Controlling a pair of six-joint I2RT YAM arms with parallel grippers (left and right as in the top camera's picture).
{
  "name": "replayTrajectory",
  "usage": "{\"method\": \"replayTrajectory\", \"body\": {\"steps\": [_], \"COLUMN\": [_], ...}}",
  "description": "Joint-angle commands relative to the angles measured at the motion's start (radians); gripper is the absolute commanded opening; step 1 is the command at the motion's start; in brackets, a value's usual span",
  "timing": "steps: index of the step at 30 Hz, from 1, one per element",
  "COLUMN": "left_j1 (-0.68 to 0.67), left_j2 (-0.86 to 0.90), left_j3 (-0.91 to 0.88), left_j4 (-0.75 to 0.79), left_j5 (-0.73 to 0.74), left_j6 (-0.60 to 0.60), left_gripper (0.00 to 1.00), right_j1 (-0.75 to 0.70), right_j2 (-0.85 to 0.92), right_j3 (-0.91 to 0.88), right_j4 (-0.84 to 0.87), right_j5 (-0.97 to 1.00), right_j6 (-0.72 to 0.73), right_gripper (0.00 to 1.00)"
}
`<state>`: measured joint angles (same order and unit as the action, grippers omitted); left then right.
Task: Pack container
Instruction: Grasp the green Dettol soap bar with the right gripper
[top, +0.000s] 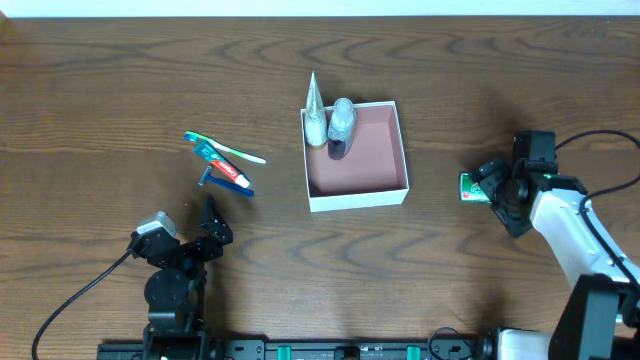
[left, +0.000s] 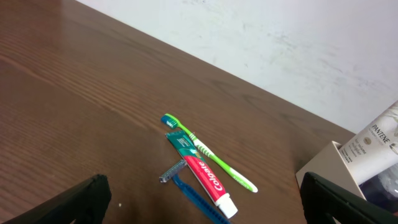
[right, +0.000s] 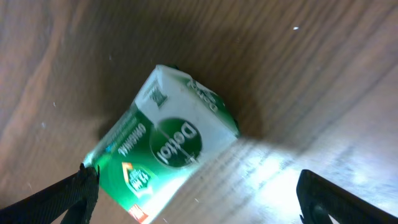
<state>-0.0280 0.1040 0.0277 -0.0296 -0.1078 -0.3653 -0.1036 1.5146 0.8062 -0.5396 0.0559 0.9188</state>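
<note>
Over the dark wooden tabletop (top: 90, 90), the left claw (top: 213, 222) is raised at the near left. Its wrist view shows the fingers (left: 87, 198) spread wide with nothing between them. Just beyond it lie a green toothbrush (top: 225, 148), a red and green toothpaste tube (top: 222, 166) and a blue razor (top: 226, 183), close together, with the razor's handle lying beside the toothpaste. The container (top: 358, 198) stands near the middle of the tabletop, well apart from both claws. A white Pantene tube (top: 316, 112) and a small clear bottle (top: 341, 124) stand in its far left corner, and the rest of its reddish-brown floor is bare. At the right, the right claw (top: 489, 189) is down at a green Dettol soap box (right: 165, 149) that lies on the wood. Its fingers (right: 71, 194) are set apart on either side of the box, and whether they touch it cannot be told.
</note>
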Motion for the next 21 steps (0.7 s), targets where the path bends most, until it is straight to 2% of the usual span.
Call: {"method": "replayTrajectory", "body": {"steps": [1, 7, 18, 21], "left_j1": [0.003, 0.003, 0.003, 0.003], "left_j2": [0.000, 0.000, 0.000, 0.000], "left_j3": [-0.024, -0.024, -0.024, -0.024], "left_j4": [-0.032, -0.032, -0.032, -0.032], "left_j5": [-0.008, -0.008, -0.008, -0.008], "left_j6": [0.010, 0.010, 0.010, 0.010], "left_gripper": [0.98, 0.98, 0.98, 0.98], "right_j1": [0.007, 0.038, 0.045, 0.045], "right_j2": [0.039, 0.101, 0.208, 0.231], "right_j3": [-0.002, -0.002, -0.002, -0.001], "right_j4": [0.039, 0.115, 0.231, 0.230], "right_j5": [-0.001, 0.000, 0.011, 0.002], "right_j6": [0.090, 0.160, 0.188, 0.187], "right_gripper": [0.99, 0.99, 0.99, 0.95]}}
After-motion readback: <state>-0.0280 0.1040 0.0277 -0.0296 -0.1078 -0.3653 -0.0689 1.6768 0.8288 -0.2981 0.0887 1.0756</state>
